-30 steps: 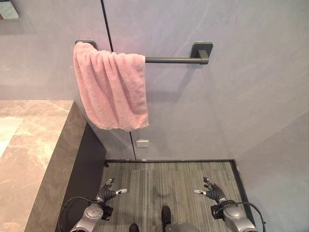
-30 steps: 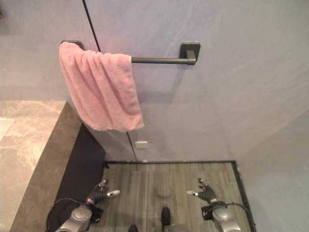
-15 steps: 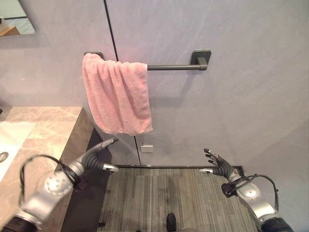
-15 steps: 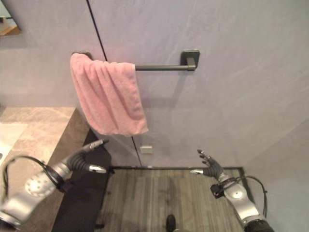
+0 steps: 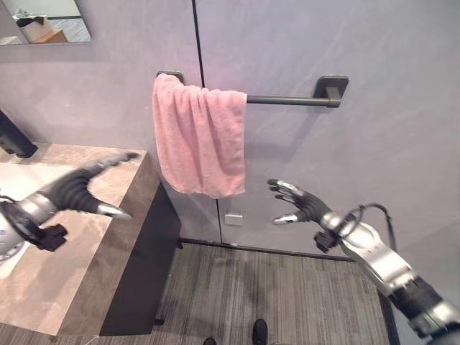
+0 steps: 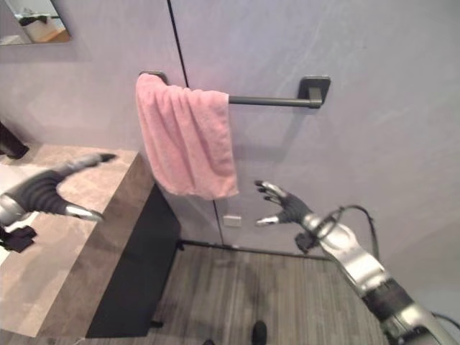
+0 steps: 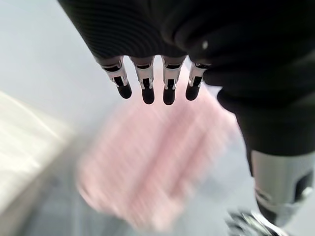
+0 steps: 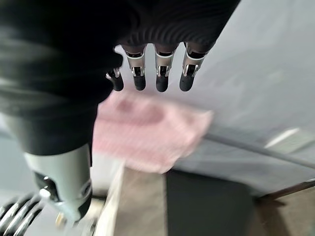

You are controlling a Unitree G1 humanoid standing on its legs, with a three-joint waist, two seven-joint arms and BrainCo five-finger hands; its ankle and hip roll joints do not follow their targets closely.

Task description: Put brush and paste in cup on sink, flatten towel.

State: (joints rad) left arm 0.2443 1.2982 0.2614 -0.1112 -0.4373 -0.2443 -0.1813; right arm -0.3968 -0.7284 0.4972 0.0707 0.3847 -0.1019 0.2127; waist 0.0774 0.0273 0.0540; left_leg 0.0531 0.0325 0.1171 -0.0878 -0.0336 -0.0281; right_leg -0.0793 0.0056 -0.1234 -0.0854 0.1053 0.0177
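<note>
1. The pink towel hangs bunched at the left end of the rail; most of the rail is bare to the right of it.
2. The right hand is up, to the right of the towel's lower right corner and apart from it, fingers spread and holding nothing.
3. The left hand is over the counter, left of the towel and well apart from it, fingers straight, empty.
4. To flatten well, I'd say each hand should take one side edge of the towel and draw it rightward along the rail until the folds are gone.
5. A second ago both hands hung low near the floor; half a second ago they were partway up. The view has also swung.
</note>
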